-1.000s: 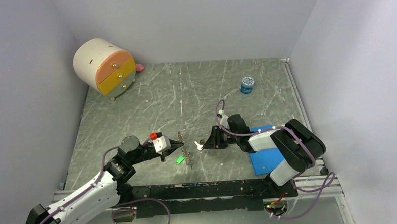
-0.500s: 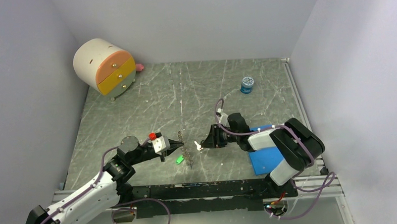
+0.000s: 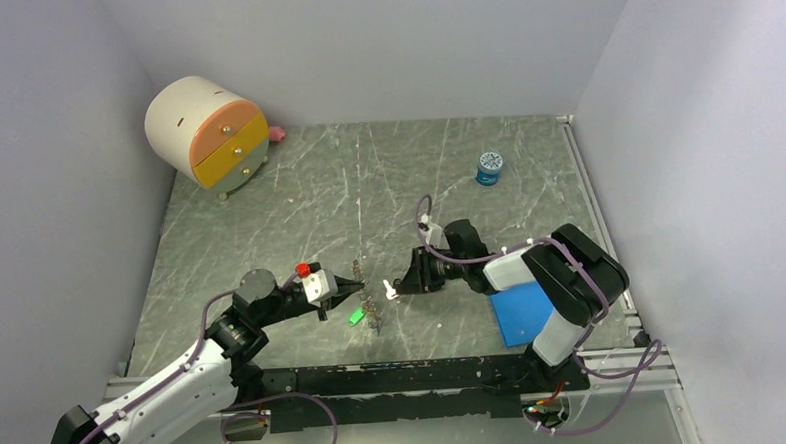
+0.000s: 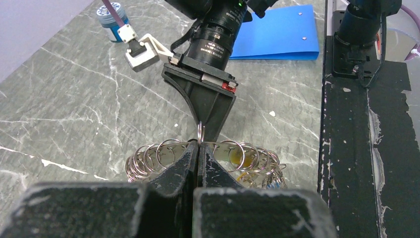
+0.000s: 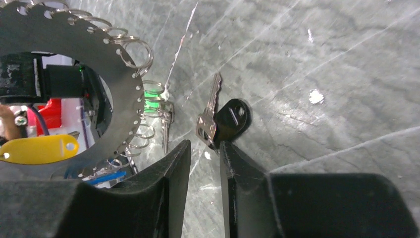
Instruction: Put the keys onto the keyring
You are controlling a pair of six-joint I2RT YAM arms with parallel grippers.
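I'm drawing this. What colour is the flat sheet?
The sheet is blue; left wrist view shows it best.

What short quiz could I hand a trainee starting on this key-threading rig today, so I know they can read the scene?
1. True or false: the left gripper is shut on the keyring.
2. The loose key on the table beside the keyring is: A yellow, B green, C red.
3. Fill in: the black-headed key shows just beyond the fingertips of the ___ gripper.

Key: 1 true; 2 B; 3 right gripper.
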